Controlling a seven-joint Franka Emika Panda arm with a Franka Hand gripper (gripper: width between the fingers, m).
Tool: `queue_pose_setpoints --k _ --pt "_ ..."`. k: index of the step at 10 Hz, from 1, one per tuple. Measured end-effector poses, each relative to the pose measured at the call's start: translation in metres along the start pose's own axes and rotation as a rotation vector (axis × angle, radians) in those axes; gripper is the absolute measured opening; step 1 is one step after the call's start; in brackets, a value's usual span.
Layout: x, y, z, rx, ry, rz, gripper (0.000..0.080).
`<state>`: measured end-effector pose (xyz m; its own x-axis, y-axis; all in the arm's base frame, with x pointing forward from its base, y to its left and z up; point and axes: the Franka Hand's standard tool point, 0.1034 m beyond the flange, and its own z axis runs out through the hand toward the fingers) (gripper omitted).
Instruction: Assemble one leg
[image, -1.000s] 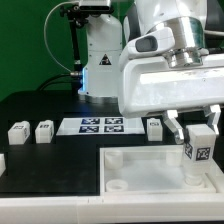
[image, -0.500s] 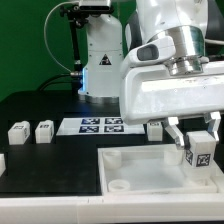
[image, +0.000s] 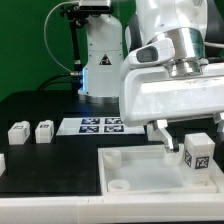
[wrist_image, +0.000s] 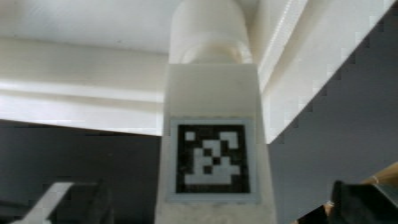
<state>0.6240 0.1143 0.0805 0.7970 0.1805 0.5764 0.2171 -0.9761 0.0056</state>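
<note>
A white leg (image: 198, 151) with a black-and-white tag stands upright at the corner of the large white tray-like piece (image: 135, 172) on the exterior view's right. My gripper (image: 194, 138) is open around the leg, with a gap between each finger and the leg. In the wrist view the leg (wrist_image: 214, 130) fills the middle, with its tag facing the camera. The dark fingertips (wrist_image: 43, 203) sit apart from it on both sides. The leg's lower end is hidden against the white piece (wrist_image: 71, 85).
Two more legs (image: 18, 131) (image: 44, 130) lie on the black table at the exterior view's left. Another (image: 155, 127) lies behind my gripper. The marker board (image: 100, 125) lies in the middle. A white robot base (image: 100, 60) stands at the back.
The fingers have spread apart and let go of the leg. The leg stays standing at the tray's corner.
</note>
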Motion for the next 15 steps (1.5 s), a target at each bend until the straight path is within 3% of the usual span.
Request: queue_pose_setpoints --k 5,7,9,14,15 --pt "0.0 0.0 0.0 0.0 -0.003 0.0 0.0649" --pt "0.015 0.0 -0.005 0.005 -0.035 0.016 0.0649" --pt "0.019 0.002 -0.002 0.016 -0.107 0.02 0.0649" --pt "-0.001 -0.005 0.001 0.104 -0.608 0.032 0.0649" --pt "0.003 -0.006 0.003 0.123 -0.679 0.028 0.0649"
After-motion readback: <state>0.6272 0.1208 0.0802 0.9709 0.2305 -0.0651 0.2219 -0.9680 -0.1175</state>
